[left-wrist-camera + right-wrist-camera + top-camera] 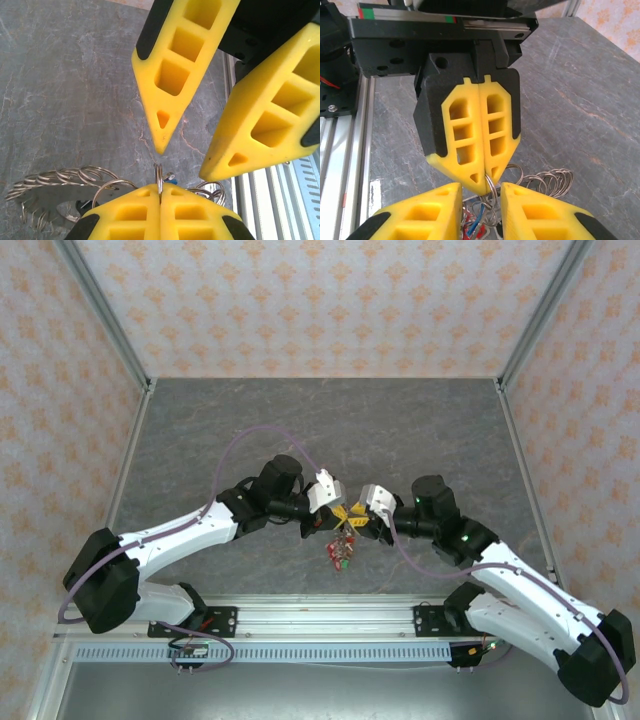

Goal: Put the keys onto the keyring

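Grey marbled surface (400, 420) lies between peach patterned walls (320, 300), with a ribbed aluminium rail (320, 620) along its near edge where both arms are bolted. From overhead I see the arms bent inward so their yellow tips meet close to the middle of the surface, well ahead of the rail.

The left fingers (342, 512) are pressed flat together, and their tips pinch a loop of the thin grey metal keyring (159, 180), which stands edge-on in the seam between them. The right fingers (366, 522) are parted by a narrow gap and hold nothing. Their tips sit on either side of the left tip, close to the ring but not clamped on it.

Below the meeting point the overhead view gives me only a small dark bunch, the tiny metal keys with red plastic tags (340, 552). I cannot tell whether it hangs free or rests on the surface.

The left wrist camera shows more. A fringe of small wire loops (65, 176) fans out to one side of the left fingers (135, 215). One right finger (172, 75) points its tip straight at the pinched ring, and its neighbour stands well apart from it.

The right wrist camera faces the left fingers (462, 135) head-on. The ring (491, 182) peeks out under their tip, and blue and red tags (475, 226) are crowded low between the right fingers (435, 210). These block most of the bunch, so I cannot count the keys.
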Robot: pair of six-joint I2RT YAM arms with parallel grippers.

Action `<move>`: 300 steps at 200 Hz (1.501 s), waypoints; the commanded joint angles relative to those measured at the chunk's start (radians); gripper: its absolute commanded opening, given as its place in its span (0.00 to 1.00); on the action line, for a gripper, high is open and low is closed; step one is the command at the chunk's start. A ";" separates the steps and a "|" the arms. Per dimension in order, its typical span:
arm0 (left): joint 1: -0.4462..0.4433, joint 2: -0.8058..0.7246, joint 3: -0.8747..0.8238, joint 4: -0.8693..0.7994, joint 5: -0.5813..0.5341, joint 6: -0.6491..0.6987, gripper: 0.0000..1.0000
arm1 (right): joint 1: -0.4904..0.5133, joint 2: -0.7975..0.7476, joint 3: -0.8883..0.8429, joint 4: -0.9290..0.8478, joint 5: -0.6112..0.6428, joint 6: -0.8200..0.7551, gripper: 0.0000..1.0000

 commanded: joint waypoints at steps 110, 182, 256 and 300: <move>0.003 -0.064 0.005 0.042 -0.004 -0.001 0.00 | 0.003 0.147 -0.005 0.041 -0.009 -0.011 0.17; 0.003 -0.052 0.020 0.024 -0.021 0.008 0.00 | 0.004 0.088 -0.014 0.074 0.028 0.012 0.17; 0.003 -0.050 0.025 0.026 -0.038 0.003 0.00 | 0.004 0.056 0.014 0.054 0.012 0.002 0.18; 0.003 -0.029 0.040 0.017 -0.033 0.006 0.00 | 0.005 0.056 0.014 0.063 0.004 0.010 0.18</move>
